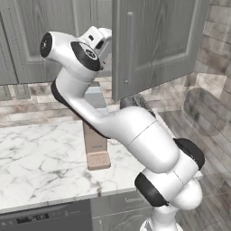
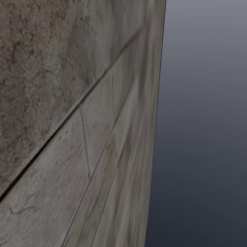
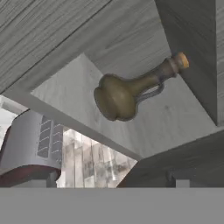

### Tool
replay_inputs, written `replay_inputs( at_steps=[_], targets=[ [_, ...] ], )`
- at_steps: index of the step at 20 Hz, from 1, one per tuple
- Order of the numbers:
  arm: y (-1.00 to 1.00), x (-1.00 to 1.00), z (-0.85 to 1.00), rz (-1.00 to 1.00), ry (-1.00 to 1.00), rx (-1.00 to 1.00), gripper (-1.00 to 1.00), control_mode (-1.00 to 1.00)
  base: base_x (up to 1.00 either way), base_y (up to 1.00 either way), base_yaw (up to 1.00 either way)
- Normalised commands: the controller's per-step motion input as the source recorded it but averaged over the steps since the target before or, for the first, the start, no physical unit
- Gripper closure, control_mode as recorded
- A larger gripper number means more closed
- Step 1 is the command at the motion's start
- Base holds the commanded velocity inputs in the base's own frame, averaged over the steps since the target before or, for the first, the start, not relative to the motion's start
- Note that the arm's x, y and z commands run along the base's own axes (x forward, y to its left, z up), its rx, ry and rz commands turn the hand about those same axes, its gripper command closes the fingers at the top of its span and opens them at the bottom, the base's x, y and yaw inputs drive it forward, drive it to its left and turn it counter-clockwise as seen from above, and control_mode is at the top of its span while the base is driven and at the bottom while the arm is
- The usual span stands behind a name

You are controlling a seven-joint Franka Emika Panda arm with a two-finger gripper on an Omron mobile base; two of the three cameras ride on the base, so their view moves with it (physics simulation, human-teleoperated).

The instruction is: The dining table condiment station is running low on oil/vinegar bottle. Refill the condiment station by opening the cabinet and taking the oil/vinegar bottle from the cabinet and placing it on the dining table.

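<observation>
Inside the grey wood-grain wall cabinet (image 3: 131, 48) stands a squat olive-green glass bottle (image 3: 127, 92), cork-stoppered; my gripper (image 3: 111, 177) gapes wide, empty.

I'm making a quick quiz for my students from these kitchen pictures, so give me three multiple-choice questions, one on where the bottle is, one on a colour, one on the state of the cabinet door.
1. Where is the oil/vinegar bottle?
A. On the marble counter
B. On a shelf inside the cabinet
C. In the tool

2. What colour is the bottle's stopper?
A. Tan
B. Red
C. Black

3. How does the cabinet door stand?
A. Shut flush
C. Removed
B. Swung open

Answers:
1 B, the hand view shows it standing on the grey wood shelf of the cabinet.
2 A, a tan cork tops the dark olive neck.
3 B, the left base view shows the door angled out from the wall, handle facing us.
</observation>
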Motion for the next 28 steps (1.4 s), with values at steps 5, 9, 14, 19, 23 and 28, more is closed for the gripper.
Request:
replay_inputs(
  at_steps=[5,9,14,19,23,28],
  targets=[
    [-0.75,-1.0,0.0,-0.17,-0.18,0.0,-1.0,-1.0,0.0,0.0,0.0],
    [-0.83,-1.0,0.0,-0.19,-0.14,0.02,-1.0,-1.0,0.0,0.0,0.0],
    [-0.92,-1.0,0.0,-0.18,-0.13,0.07,-1.0,-1.0,0.0,0.0,0.0],
    [-0.84,-0.99,0.0,-0.2,-0.13,0.06,-1.0,-1.0,0.0,0.0,0.0],
    [-0.95,-0.67,0.0,-0.18,-0.05,0.09,-1.0,-1.0,0.0,0.0,0.0],
    [-1.0,-0.33,0.0,-0.15,0.0,0.12,-1.0,-1.0,0.0,0.0,0.0]
  ],
)
